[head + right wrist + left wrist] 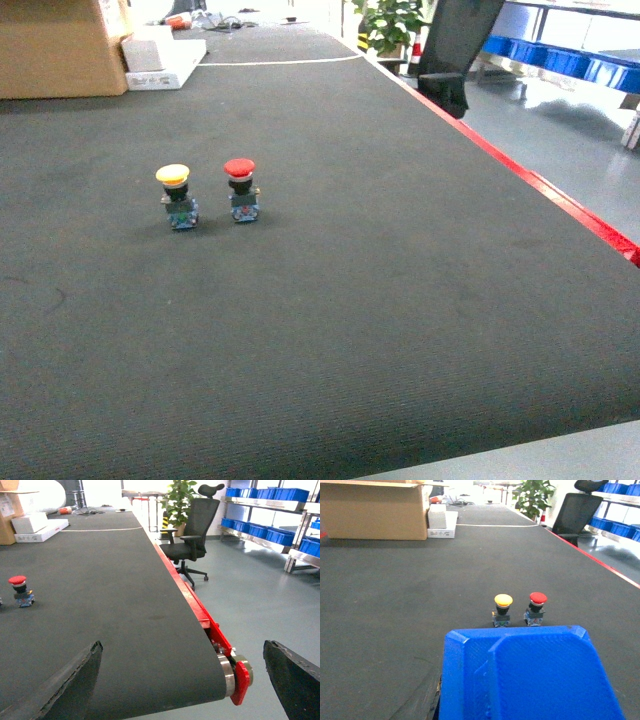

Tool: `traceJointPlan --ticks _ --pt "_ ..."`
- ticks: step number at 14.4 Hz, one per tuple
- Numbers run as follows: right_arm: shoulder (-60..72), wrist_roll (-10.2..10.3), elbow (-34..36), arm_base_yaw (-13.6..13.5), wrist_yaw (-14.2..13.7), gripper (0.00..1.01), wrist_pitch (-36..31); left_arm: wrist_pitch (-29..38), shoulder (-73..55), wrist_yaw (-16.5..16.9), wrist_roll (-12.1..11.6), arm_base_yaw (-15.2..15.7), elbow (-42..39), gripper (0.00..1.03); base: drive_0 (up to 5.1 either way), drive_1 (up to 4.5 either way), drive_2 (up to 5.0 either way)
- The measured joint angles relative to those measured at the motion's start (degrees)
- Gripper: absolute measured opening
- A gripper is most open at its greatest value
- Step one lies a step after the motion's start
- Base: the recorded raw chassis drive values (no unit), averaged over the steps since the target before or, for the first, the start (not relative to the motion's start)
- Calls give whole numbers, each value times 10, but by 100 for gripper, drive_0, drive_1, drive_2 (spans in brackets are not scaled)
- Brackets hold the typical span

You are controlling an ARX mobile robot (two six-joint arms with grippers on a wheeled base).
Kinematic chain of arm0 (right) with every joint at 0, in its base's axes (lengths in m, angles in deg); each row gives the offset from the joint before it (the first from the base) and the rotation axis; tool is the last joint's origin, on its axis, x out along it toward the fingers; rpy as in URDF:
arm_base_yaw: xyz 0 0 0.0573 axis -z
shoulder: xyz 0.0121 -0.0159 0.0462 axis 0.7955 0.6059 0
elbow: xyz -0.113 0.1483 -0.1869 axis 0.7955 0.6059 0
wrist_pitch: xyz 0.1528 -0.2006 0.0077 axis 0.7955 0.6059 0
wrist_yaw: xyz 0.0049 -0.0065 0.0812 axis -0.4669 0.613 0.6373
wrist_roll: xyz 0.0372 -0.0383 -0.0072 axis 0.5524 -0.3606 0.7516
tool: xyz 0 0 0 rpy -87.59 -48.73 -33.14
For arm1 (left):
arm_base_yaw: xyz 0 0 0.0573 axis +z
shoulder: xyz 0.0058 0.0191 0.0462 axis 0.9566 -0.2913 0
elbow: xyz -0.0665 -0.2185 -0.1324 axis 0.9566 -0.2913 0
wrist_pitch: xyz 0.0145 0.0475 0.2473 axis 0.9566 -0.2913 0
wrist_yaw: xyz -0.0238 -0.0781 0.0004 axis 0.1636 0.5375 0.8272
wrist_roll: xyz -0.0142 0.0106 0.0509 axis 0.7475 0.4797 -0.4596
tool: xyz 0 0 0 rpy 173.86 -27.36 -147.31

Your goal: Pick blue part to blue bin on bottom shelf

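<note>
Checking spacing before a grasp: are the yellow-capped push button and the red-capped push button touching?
Apart. The head view shows dark belt between the yellow-capped push button and the red-capped push button.

dark conveyor belt (400, 300), two push-buttons (178, 195), perhaps boxes (60, 45)

No legible text or labels

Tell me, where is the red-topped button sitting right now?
The red button stands upright on the dark belt, left of centre in the head view, just right of the yellow button and not touching it.
</note>
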Motion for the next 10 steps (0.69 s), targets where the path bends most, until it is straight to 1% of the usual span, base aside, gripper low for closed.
traceJointPlan --ticks 10 --pt "0 0 0 0 0 98 0 0 0 0 0 0 0 44 -157 -157 -157"
